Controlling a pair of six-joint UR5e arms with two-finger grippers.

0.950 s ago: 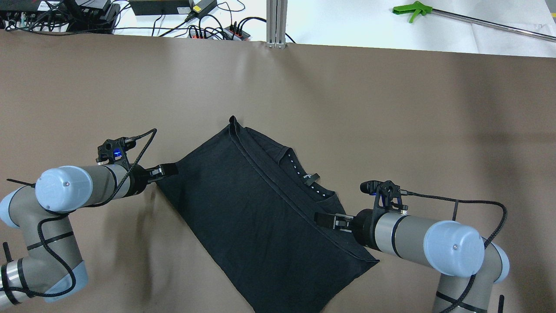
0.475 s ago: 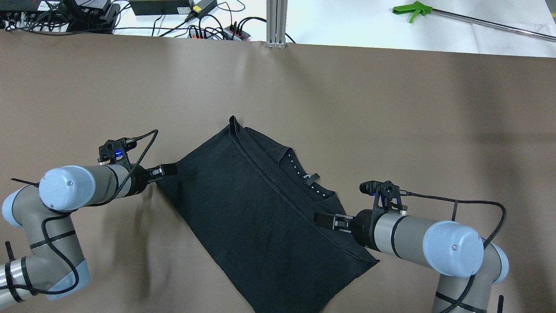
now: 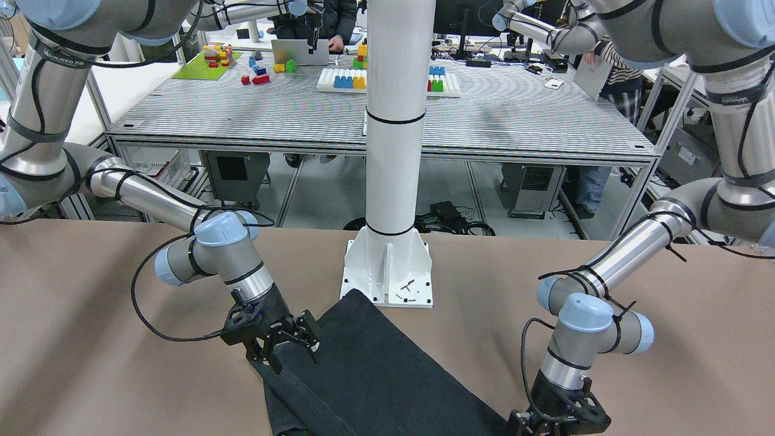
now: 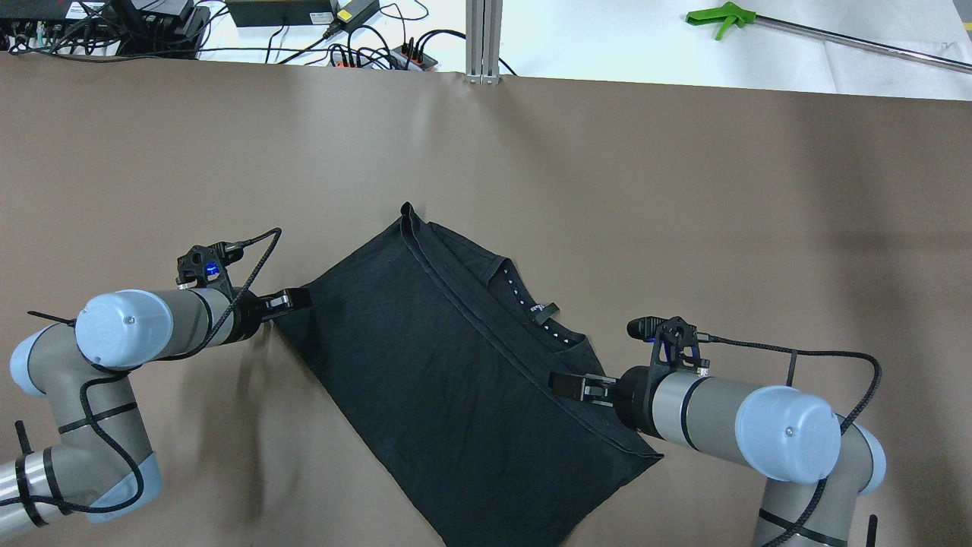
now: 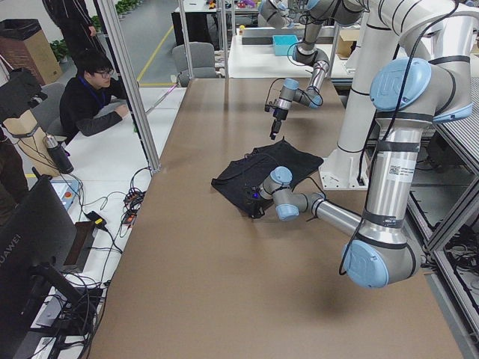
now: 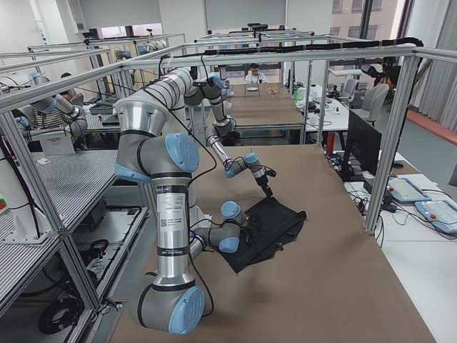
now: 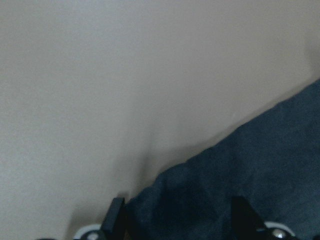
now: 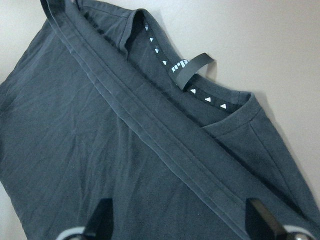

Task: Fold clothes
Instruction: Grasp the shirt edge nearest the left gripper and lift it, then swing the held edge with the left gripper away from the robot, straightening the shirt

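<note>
The charcoal-black garment [image 4: 456,372] is laid folded and slantwise on the brown tabletop [image 4: 683,228]. Its neckline and a hang loop [image 8: 192,67] are exposed beside a doubled hem. One corner lies just beside the white pillar's base plate [image 3: 387,275]. The left tool [image 4: 295,298] is held at the garment's left corner, fingers parted around the fabric edge. The right tool [image 4: 566,384] is held over the hem near the right corner, fingers likewise spread apart.

Brown-covered table [image 4: 683,190] — a black garment [image 4: 425,365] lies flat on it, just beside the white pillar's base plate [image 3: 387,272]
</note>
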